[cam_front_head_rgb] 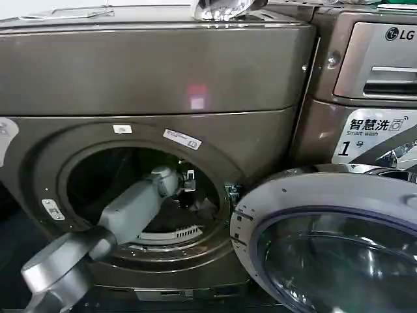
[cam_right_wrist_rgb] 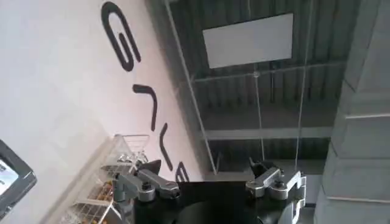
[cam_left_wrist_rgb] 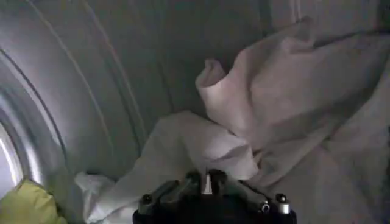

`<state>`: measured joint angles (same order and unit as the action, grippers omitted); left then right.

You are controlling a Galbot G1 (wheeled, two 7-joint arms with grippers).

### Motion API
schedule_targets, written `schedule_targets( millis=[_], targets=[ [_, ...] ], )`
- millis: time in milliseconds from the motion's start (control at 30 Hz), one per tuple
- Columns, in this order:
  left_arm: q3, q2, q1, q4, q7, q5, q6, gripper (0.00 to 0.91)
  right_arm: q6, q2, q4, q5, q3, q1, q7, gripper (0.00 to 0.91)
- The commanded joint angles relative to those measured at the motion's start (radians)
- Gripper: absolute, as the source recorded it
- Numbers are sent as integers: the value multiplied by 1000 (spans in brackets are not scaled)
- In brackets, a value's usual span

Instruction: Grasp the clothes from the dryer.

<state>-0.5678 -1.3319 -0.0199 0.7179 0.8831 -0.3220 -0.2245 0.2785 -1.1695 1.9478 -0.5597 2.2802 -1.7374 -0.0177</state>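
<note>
Left fingers: the left gripper point(cam_left_wrist_rgb: 207, 182) has its fingers drawn close together on a fold of the cloth point(cam_left_wrist_rgb: 274, 115); the tips sit in the fabric, so this reads as a pinch on it.
Right fingers: the right gripper point(cam_right_wrist_rgb: 210, 182) has its fingers spread wide with nothing between them, pointing up at the ceiling point(cam_right_wrist_rgb: 256, 79) and a wall with lettering point(cam_right_wrist_rgb: 61, 91).
Cloth: pale and crumpled, heaped inside the drum point(cam_left_wrist_rgb: 79, 79); from the left fingers it rises toward 12 and spreads out to 2 o'clock in the wrist view, its longest ridge running from 7 to 1 o'clock.
Other item: a yellow piece point(cam_left_wrist_rgb: 24, 204) lies at about 8 o'clock from the fingers, against the drum wall.
Left arm: in the head view the left arm point(cam_front_head_rgb: 130, 208) reaches through the dryer point(cam_front_head_rgb: 156, 72) opening, wrist deep inside at about 1 o'clock from the elbow.
Door: the door point(cam_front_head_rgb: 326, 248) hangs swung open at 4 o'clock from the opening.
Key relation: the cloth lies straight ahead of the left fingers and already touching them; the left arm is by far the nearer, so the coming move is probably a pull back out through the opening.
</note>
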Motion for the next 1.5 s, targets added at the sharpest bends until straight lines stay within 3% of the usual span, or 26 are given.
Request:
schedule_targets(
  millis=[33, 633, 933, 1133, 1500],
  targets=[
    [26, -12, -30, -10, -5, 28, 14, 0, -1, -1, 5, -1, -2, 0, 0, 907],
    [56, 19, -47, 73, -137, 117, -4, 0, -3, -5, 11, -3, -6, 3, 0, 907],
    [310, 31, -226, 251, -442, 372, -99, 0, -4, -8, 14, -2, -13, 9, 0, 907],
    [509, 3, -323, 347, -676, 410, -143, 0, -6, -11, 19, -2, -16, 14, 0, 907],
    [695, -25, -354, 434, -1008, 527, -107, 0, -8, -15, 23, -1, -23, 18, 0, 907]
  ],
)
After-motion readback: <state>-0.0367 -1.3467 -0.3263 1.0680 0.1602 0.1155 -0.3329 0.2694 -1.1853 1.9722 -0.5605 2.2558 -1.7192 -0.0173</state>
